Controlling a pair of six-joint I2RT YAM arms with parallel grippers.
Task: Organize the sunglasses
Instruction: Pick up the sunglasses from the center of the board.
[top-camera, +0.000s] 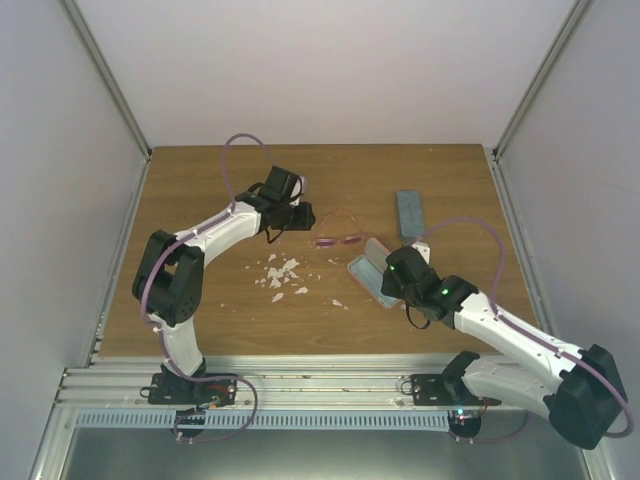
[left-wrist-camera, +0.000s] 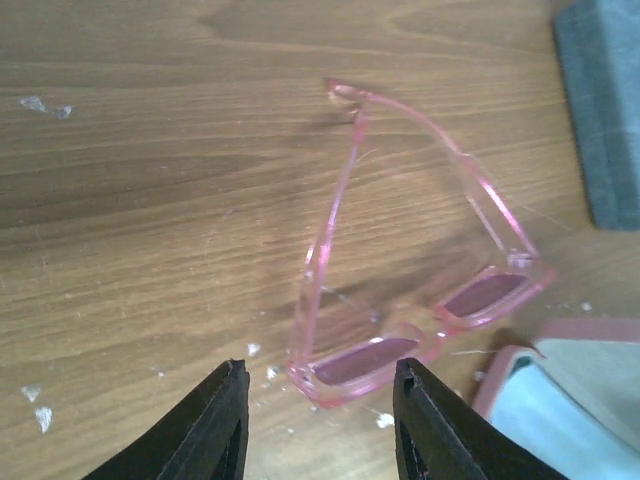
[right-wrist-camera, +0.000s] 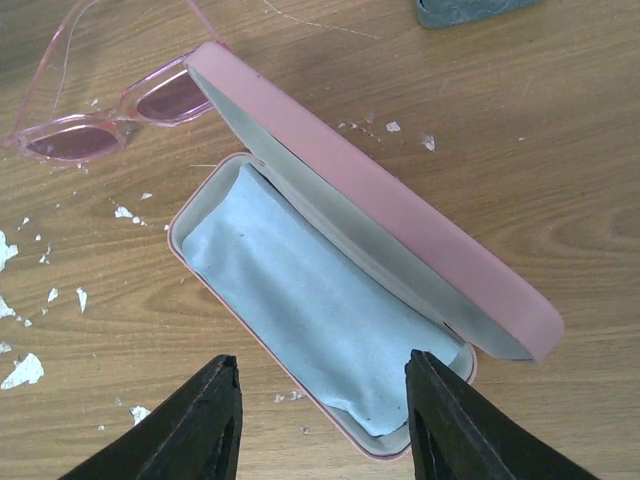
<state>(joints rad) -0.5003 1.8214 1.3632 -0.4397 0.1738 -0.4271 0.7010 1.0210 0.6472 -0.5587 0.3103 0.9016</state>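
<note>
Sunglasses with a thin pink frame and pink-tinted lenses (top-camera: 338, 239) lie on the wooden tabletop (top-camera: 450, 170) near its middle, between the two arms. Just to their right stands an oblong pink case (top-camera: 372, 280), its lid swung open and a light blue cloth (right-wrist-camera: 310, 300) spread over its inside. Beyond that case, nearer the far edge, a blue-grey case (top-camera: 410, 213) lies closed, apart from the rest. White scraps (top-camera: 280, 272) are scattered over the wood in front of the glasses and to their left. Seen from the left wrist, the sunglasses (left-wrist-camera: 365, 358) rest with the lens front nearest the camera and the two temples running away from it, their tips drawn together. One end of the frame comes close to the pink case's corner (left-wrist-camera: 590, 328), though I cannot tell whether they touch. The left hand (left-wrist-camera: 320, 370) is in the air, still short of the glasses, its jaws parted with one lens showing in the gap between them; it grips nothing, and no finger touches the frame. The right hand (right-wrist-camera: 325, 365) hovers over the near end of the open case (right-wrist-camera: 400, 220), jaws likewise spread and empty, with the sunglasses (right-wrist-camera: 75, 142) lying beyond the case's far end.
</note>
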